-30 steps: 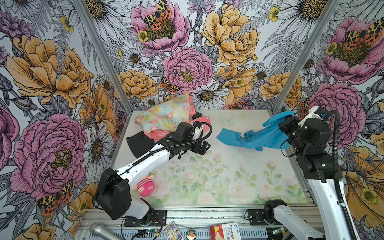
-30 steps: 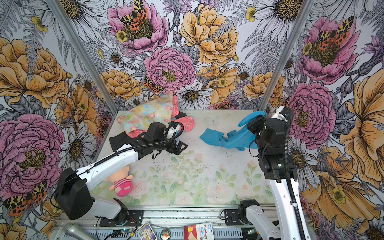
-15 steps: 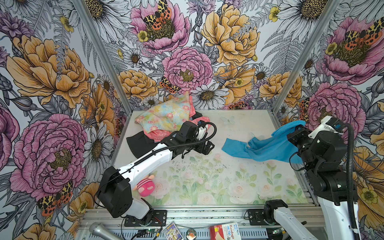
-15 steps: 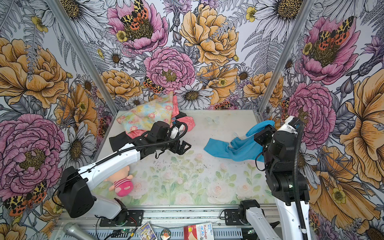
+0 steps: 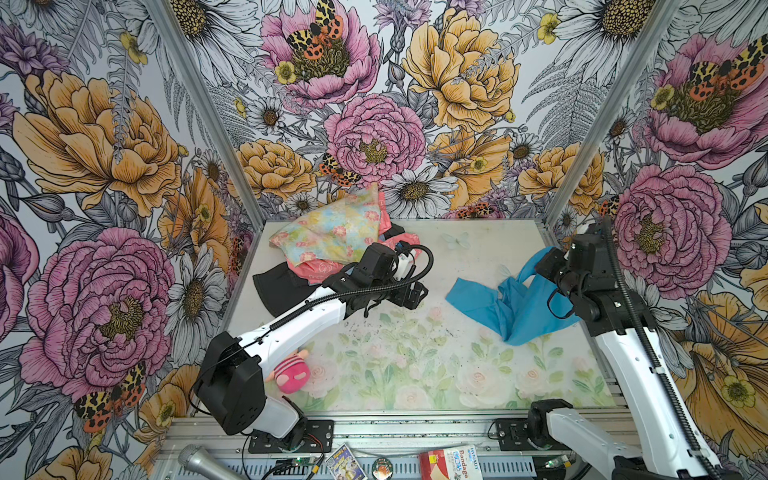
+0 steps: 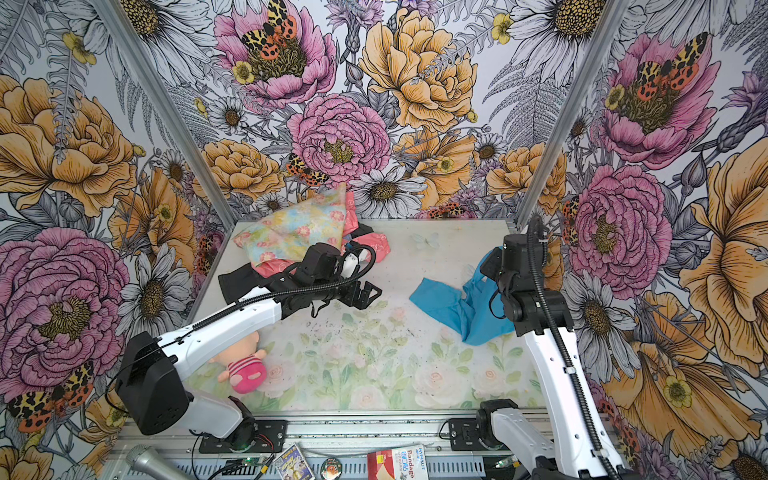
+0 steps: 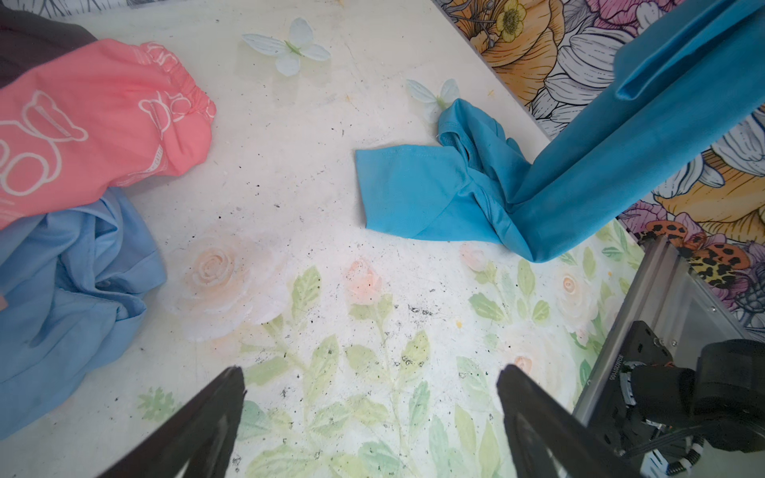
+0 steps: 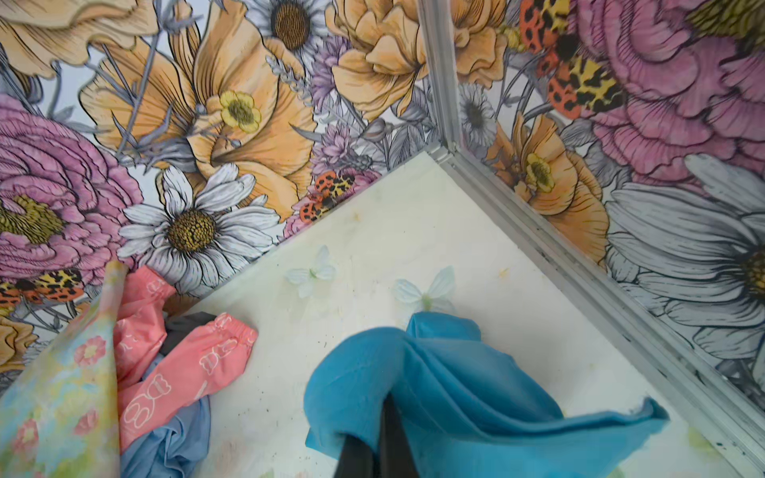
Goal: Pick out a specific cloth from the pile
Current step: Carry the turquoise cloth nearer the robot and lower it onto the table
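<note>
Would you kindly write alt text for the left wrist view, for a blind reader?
A turquoise-blue cloth lies with one end on the floral-printed table while the rest rises taut out of frame. Apart from it lie a coral-pink cloth with white print and a pale blue cloth. The left gripper holds its jaws open above bare table.

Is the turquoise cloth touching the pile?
Apart. The left wrist view shows bare table between the cloth and the pile.
</note>
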You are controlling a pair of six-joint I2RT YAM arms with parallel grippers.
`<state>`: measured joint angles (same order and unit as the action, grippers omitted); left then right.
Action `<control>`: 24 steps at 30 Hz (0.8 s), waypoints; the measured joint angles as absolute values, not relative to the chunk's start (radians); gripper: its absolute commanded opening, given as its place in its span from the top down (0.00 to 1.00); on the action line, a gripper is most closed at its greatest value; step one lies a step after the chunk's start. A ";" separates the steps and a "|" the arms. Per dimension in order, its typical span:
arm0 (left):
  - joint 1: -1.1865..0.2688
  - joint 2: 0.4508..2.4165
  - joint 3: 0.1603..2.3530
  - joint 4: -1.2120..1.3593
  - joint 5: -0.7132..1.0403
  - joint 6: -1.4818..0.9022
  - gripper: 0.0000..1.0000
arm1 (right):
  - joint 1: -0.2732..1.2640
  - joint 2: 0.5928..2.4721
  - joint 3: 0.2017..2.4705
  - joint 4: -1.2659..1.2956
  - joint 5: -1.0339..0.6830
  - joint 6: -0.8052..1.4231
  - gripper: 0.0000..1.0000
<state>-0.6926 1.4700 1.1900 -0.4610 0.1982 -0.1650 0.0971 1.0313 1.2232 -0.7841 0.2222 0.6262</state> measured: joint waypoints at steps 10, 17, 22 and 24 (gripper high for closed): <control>-0.669 1.468 1.181 -0.464 0.179 -0.185 0.03 | 0.176 1.134 1.150 -0.731 0.184 0.619 1.00; -0.662 1.468 1.153 -0.461 0.165 -0.207 0.03 | 0.175 1.143 0.958 -0.722 0.165 0.628 1.00; -0.656 1.468 1.150 -0.451 0.165 -0.213 0.03 | 0.179 1.210 0.888 -0.710 0.141 0.650 1.00; -0.656 1.468 1.150 -0.448 0.165 -0.214 0.03 | 0.184 1.242 0.871 -0.704 0.136 0.664 1.00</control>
